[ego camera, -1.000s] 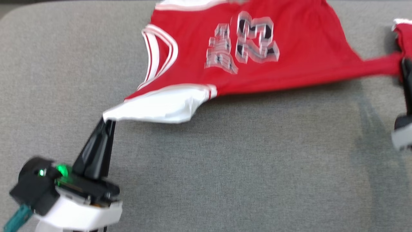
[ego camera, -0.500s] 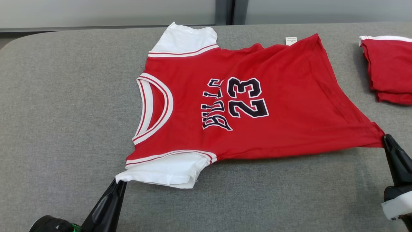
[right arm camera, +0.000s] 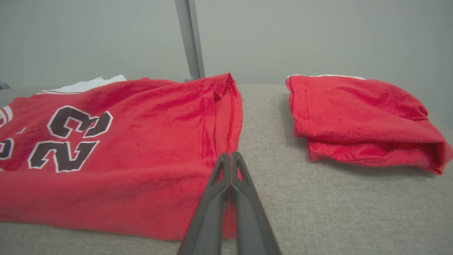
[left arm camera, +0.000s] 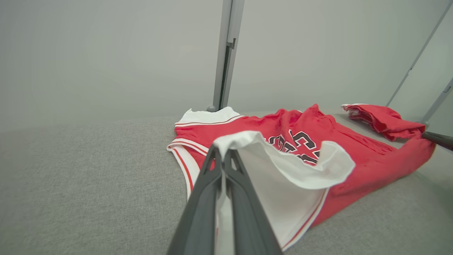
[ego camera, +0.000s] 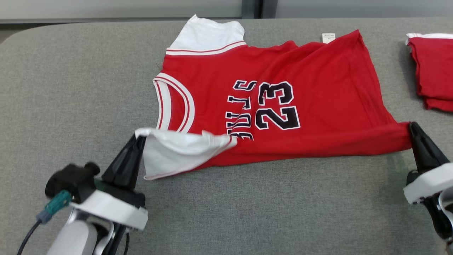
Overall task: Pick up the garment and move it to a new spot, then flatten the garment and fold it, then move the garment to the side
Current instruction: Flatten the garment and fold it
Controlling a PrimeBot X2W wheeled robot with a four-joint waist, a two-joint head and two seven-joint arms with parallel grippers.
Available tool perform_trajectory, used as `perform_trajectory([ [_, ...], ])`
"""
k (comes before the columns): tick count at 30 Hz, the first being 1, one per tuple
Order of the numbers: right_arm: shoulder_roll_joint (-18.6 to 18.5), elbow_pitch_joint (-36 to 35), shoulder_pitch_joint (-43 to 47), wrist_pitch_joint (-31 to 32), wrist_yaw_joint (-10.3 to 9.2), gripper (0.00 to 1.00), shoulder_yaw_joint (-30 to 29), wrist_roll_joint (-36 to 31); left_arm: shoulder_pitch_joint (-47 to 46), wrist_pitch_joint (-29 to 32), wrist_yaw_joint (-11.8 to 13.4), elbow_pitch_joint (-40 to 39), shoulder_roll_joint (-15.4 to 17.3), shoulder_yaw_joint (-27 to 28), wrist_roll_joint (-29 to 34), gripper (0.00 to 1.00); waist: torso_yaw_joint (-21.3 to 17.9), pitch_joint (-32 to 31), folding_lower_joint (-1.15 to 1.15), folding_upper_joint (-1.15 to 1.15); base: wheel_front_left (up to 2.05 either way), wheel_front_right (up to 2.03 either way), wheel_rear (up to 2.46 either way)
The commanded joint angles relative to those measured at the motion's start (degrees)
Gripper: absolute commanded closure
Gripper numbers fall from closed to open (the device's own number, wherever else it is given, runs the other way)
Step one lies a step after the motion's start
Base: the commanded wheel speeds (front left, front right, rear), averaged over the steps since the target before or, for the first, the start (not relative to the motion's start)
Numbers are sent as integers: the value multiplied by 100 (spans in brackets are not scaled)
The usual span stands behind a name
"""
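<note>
your left gripper (ego camera: pixel 139 139), two long dark fingers on a white wrist (ego camera: pixel 106 210), sits lower left, tips pinched together, leaning up and right. your right gripper (ego camera: pixel 412 126), same build, is pinched closed at the right edge, leaning up-left.

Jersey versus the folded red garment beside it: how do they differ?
The jersey lies spread out; the folded garment is a compact stack. The jersey is pinched by the left tool at its white sleeve and the right tool at its hem; the folded garment is untouched. The jersey shows number print; the folded garment shows none. Both are red.
</note>
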Motion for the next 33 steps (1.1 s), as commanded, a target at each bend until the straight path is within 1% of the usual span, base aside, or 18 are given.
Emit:
perform_trajectory([
  [1,-1,58,-114,-51,-13,100,18,-36,-172,-60,-27,79,8,-21,31,100,20,59,0,0,0,0,0],
  [6,30,617,-756,-211,-13,100,141,-20,-1036,-298,-75,764,1,-267,99,100,52,293,0,0,0,0,0],
  [11,120,1062,-1244,-366,-13,100,341,-67,-1612,-527,-94,1375,-20,-494,1,100,40,468,0,0,0,0,0],
  [12,159,1114,-1302,-394,-13,100,413,4,-1684,-563,-90,1488,-29,-518,-3,86,39,482,0,0,0,0,0],
  [14,152,1228,-1392,-466,-14,56,543,123,-1785,-613,-88,1719,-67,-541,39,52,46,491,0,0,0,0,0],
  [15,129,1272,-1417,-512,-14,30,583,160,-1820,-627,-88,1805,-108,-511,48,1,54,487,0,0,0,0,0],
  [16,114,1290,-1447,-612,-14,0,603,159,-1848,-645,-85,1879,-163,-459,50,0,61,477,0,0,0,0,0],
  [19,99,1117,-1342,-821,-11,0,650,281,-1727,-652,-26,1805,-285,-212,98,0,68,414,0,0,0,0,0],
  [21,2,1034,-1128,-879,-14,0,528,314,-1403,-650,26,1632,-376,-21,135,0,71,348,0,0,0,0,0],
  [23,-17,861,-956,-894,-14,0,314,242,-1056,-643,52,1424,-450,136,167,0,73,281,0,0,0,0,0],
  [26,117,549,-510,-893,-12,0,-94,163,-443,-644,105,1220,-546,320,110,0,62,180,0,0,0,0,0],
  [29,226,367,-112,-895,-13,0,-330,74,147,-636,108,1198,-643,308,-31,0,36,87,0,0,0,0,0],
  [31,321,288,48,-896,-12,0,-400,39,365,-536,78,1234,-707,231,-132,0,25,62,0,0,0,0,0],
  [33,392,273,165,-892,-12,0,-388,10,471,-380,55,1314,-693,121,-156,0,9,50,0,0,0,0,0],
])
